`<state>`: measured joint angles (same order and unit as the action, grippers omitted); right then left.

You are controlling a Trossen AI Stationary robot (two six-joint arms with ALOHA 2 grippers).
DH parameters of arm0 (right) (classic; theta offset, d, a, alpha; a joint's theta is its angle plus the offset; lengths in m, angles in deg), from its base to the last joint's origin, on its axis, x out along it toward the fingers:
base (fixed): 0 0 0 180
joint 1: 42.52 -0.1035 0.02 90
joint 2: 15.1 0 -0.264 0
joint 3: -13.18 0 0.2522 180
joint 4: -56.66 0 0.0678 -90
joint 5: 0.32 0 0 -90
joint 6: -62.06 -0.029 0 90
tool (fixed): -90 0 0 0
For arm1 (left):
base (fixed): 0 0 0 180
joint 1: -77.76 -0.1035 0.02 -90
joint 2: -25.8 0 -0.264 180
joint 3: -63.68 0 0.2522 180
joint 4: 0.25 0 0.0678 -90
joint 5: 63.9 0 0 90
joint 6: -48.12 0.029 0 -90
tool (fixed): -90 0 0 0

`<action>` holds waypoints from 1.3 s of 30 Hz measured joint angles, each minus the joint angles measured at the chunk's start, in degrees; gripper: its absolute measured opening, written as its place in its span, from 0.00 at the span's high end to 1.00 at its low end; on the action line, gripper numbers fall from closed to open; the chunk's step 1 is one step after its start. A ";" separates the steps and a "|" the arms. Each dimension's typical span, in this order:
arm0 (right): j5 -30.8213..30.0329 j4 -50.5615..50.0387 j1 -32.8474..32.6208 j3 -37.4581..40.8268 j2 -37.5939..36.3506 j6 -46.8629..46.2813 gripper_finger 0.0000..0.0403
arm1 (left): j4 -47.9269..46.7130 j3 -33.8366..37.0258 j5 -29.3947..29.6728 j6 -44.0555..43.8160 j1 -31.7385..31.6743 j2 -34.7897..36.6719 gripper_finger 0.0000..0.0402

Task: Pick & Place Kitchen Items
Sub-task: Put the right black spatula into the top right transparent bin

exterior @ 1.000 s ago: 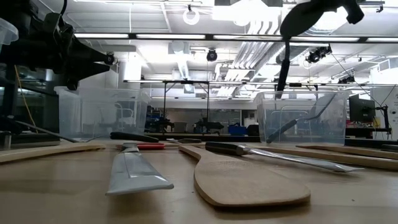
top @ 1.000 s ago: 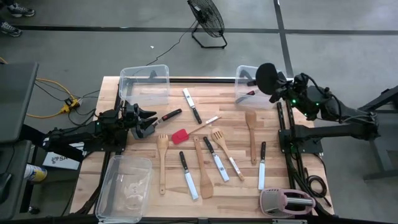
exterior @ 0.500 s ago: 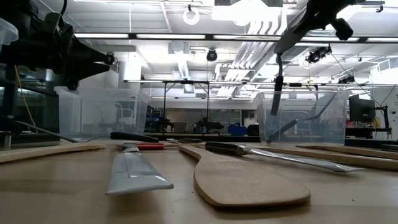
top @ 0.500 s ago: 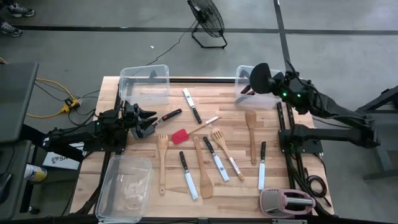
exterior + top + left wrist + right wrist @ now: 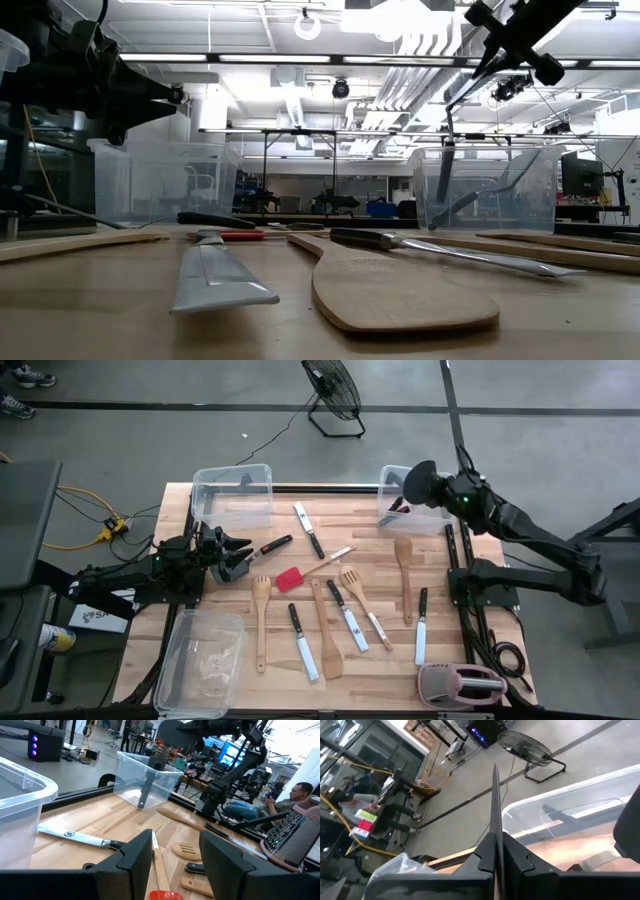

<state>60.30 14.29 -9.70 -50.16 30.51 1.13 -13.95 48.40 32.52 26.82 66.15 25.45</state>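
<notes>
The right gripper [image 5: 440, 492], clamped on a black spatula [image 5: 447, 150], hangs it handle-down over the far-right clear bin [image 5: 386, 510] for dropping in, while the left gripper [image 5: 238, 556] waits with fingers apart beside the table's [image 5: 370, 660] utensils.

My right gripper [image 5: 432, 488] hangs over the clear bin [image 5: 409, 501] at the bench's far right corner, a black spatula [image 5: 417, 482] clamped in it. My left gripper [image 5: 238, 556] waits near the left edge — fingers spread. Between them lie knives [image 5: 309, 530], wooden spoons [image 5: 261, 620] and a red spatula [image 5: 290, 579]; a grater [image 5: 461, 684] sits at the near right corner.
</notes>
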 joint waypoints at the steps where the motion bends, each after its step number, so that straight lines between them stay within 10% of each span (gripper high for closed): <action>1: 0.00 -0.04 0.49 0.00 0.26 -0.69 0.99 | -0.01 -0.01 0.00 0.00 0.01 -0.01 0.59; 39: 9.40 -1.84 13.35 0.04 10.81 -2.32 0.88 | -0.01 -0.01 0.00 0.00 0.02 -0.01 0.59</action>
<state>69.69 12.46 3.65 -50.12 41.32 -1.19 -13.95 48.38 32.52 26.82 66.16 25.44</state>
